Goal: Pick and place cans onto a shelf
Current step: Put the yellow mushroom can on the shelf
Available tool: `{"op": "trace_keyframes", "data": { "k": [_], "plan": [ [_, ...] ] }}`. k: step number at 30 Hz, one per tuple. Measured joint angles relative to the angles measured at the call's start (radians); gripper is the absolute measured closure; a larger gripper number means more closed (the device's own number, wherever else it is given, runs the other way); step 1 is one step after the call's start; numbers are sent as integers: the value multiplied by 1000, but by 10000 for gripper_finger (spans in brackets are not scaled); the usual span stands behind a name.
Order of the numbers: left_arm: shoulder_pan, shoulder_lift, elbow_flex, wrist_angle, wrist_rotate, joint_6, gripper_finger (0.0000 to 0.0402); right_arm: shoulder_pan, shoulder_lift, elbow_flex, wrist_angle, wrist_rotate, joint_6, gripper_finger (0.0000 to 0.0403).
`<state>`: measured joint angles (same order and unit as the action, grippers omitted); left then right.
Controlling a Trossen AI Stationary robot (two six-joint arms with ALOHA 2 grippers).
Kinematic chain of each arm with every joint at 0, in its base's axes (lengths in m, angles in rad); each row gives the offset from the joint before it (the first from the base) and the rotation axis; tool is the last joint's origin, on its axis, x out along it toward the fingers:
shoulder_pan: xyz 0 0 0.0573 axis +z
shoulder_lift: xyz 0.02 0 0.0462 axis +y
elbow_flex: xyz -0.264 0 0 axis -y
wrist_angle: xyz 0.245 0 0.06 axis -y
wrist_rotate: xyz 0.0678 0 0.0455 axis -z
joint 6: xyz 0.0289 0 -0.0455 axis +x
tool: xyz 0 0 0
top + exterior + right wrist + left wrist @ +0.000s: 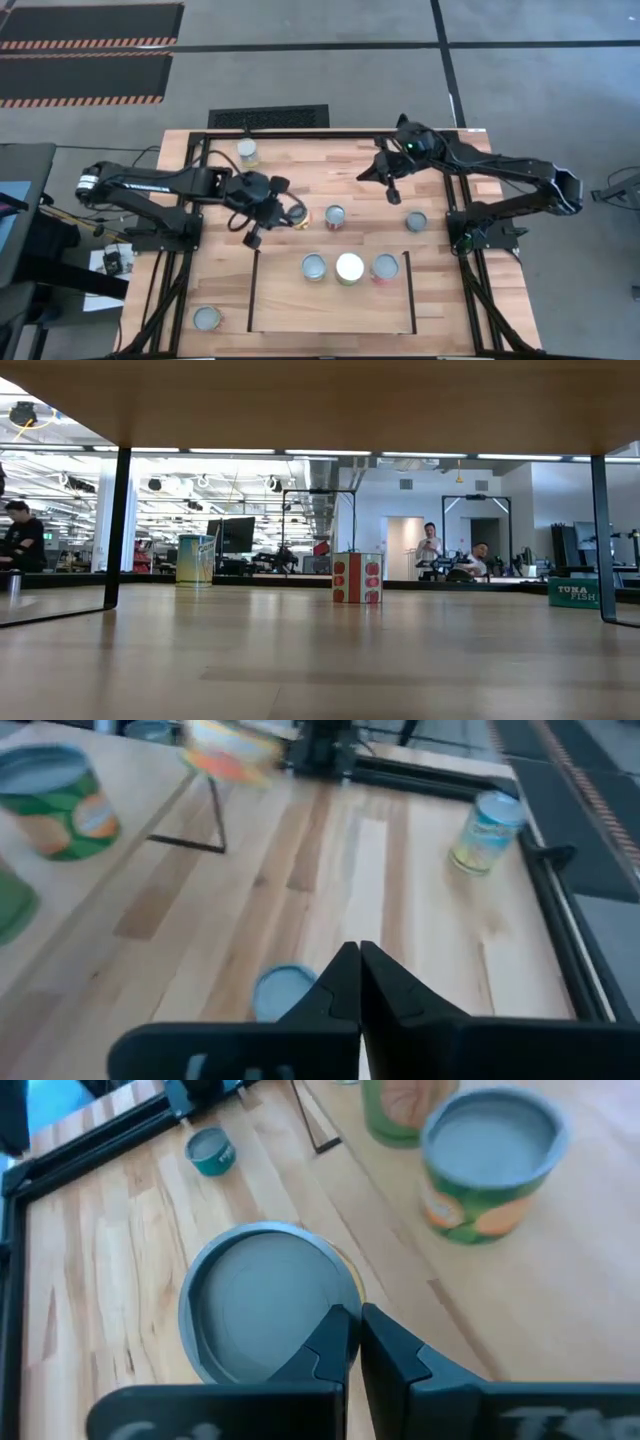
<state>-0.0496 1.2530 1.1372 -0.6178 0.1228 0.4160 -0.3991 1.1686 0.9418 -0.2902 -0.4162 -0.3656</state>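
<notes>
Presently three cans point(349, 267) stand abreast on the shelf point(330, 310); others sit loose on the bench point(300, 170). Judged rigid, smooth and prone to slip, each is best taken by pinching its thin raised rim. Left end effector point(258, 228) holds a grey-topped can point(265, 1310) in the air, fingers together on its rim. Right end effector point(392, 190) is likewise closed, holding nothing. That can's orange and yellow label is blurred, and the low view shows neither arm.
</notes>
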Motion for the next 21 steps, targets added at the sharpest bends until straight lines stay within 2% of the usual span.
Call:
{"op": "trace_keyframes", "data": {
  "k": [7, 14, 21],
  "plan": [
    [-144, 3, 113, -209, -123, -259, 401, -13, -104, -128, 109, 2, 66, 391],
    [-288, 51, 123, -220, -158, -470, 401, -7, -148, -139, 135, 3, 69, 396],
    [-376, 112, 124, -232, -225, -623, 401, -7, -147, -140, 152, 3, 67, 391]
  ]
}}
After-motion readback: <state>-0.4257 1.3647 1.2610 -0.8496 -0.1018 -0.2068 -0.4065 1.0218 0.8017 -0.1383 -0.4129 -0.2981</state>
